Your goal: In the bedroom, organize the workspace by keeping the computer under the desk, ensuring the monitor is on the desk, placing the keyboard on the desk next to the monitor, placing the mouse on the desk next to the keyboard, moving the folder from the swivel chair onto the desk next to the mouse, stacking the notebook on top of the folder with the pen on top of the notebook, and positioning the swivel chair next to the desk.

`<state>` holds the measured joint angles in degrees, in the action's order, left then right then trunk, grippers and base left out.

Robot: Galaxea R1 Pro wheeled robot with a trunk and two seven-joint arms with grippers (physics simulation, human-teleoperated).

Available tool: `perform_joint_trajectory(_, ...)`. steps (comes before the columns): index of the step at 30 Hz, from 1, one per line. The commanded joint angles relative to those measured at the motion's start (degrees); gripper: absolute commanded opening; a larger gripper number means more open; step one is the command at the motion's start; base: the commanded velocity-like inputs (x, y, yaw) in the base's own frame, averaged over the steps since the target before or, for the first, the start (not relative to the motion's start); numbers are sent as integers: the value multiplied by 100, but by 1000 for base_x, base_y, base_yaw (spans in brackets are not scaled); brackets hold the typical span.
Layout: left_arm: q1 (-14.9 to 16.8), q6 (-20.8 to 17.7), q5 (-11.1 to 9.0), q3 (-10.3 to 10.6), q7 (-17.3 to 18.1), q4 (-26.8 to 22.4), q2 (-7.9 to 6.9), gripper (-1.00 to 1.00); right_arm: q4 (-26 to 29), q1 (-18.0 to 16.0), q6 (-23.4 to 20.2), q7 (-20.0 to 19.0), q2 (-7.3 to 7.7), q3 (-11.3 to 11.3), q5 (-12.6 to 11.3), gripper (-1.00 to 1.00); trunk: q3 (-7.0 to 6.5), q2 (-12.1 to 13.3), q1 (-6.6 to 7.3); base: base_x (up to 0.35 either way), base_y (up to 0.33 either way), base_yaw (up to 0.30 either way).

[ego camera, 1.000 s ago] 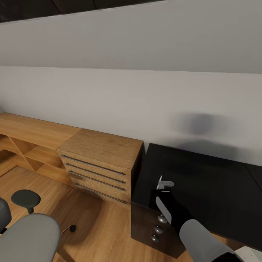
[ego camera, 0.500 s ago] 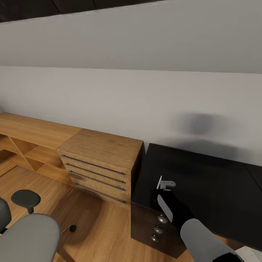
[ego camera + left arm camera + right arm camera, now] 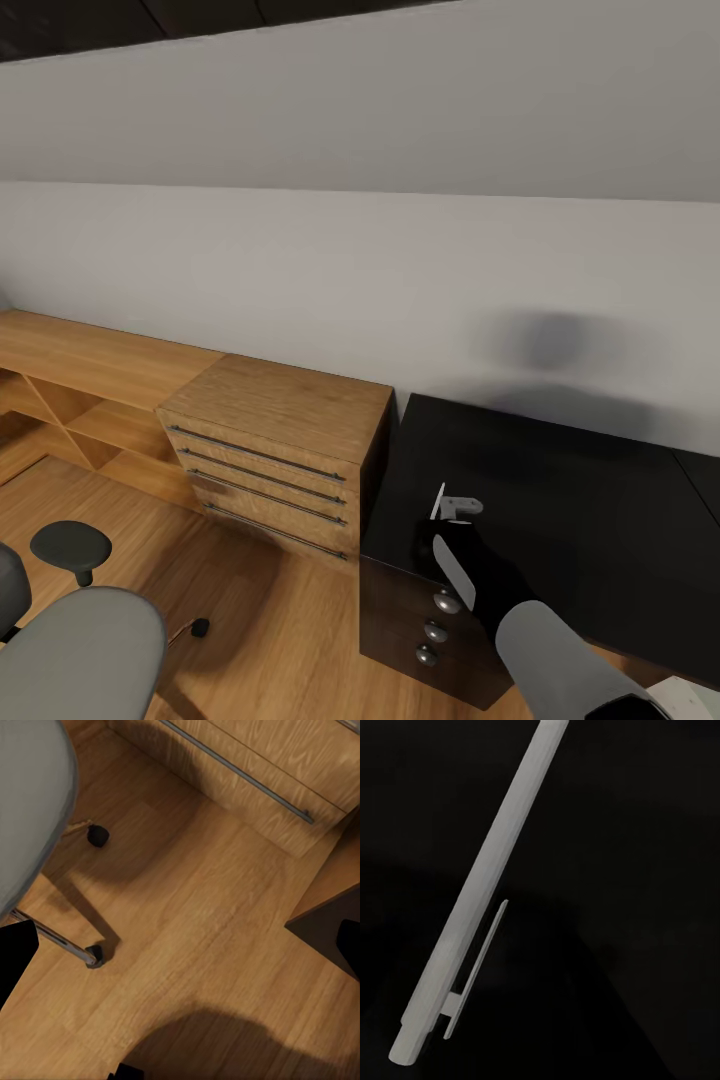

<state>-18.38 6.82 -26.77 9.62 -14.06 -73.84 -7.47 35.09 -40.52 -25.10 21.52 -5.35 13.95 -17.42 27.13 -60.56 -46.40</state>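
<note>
The long black L-shaped surface [image 3: 560, 480] stood beside a light wooden drawer cabinet [image 3: 280, 440], the grey-backed swivel chair [image 3: 70, 640] well apart. Over its corner, the right end effector [image 3: 455, 507] hovered; whether it gripped the thin white stick pen [image 3: 484, 896] couldn't be told. Released near the edge, the pen might roll off.

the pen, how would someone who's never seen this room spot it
Start at the long black desk against the grey wall, right of the light wooden drawer cabinet. Over its near left corner, above the round silver knobs, is the right gripper, and the pen lies on the dark surface there. It is a thin white stick with a clip.
</note>
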Motion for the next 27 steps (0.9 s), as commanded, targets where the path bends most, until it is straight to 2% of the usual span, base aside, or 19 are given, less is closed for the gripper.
perform_joint_trajectory(1,1,31,-57,22,-36,-3,-5,100,-51,0,-57,-26,7,29,-51,-100,6,-3,-1,0,0,0)
perform_joint_trajectory(7,1,37,-65,14,-36,2,-9,100,-23,-2,-57,-519,8,21,-26,-100,6,-3,-1,0,0,0)
perform_joint_trajectory(27,1,37,-66,14,-36,9,-9,100,-11,-1,-13,-568,11,-84,-30,-100,6,-3,-1,0,0,0)
